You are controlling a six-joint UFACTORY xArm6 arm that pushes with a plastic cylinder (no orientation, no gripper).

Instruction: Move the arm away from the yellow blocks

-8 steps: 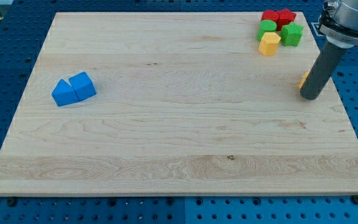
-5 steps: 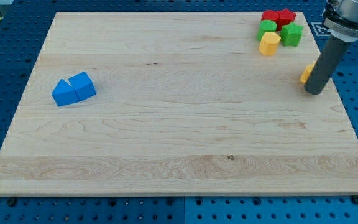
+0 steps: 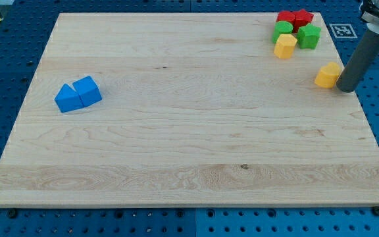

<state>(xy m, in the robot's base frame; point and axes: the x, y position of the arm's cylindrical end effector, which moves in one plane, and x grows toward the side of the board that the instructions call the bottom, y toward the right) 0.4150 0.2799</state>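
Observation:
A small yellow block (image 3: 328, 75) lies near the board's right edge. My tip (image 3: 347, 88) rests just to its right, close beside it, near the board's edge. A second yellow block (image 3: 285, 46), roughly hexagonal, sits at the top right, against a green round block (image 3: 282, 29) and next to a green star-like block (image 3: 308, 36). Two red blocks (image 3: 293, 18) lie above them at the board's top edge.
Two blue blocks (image 3: 77, 94) sit touching each other at the view's left. The wooden board (image 3: 189, 131) lies on a blue perforated table. A black-and-white marker tag (image 3: 342, 29) lies off the board at the top right.
My tip has moved right and slightly up, from in front of the small yellow block to its right side. That block now shows fully. The other blocks have not moved.

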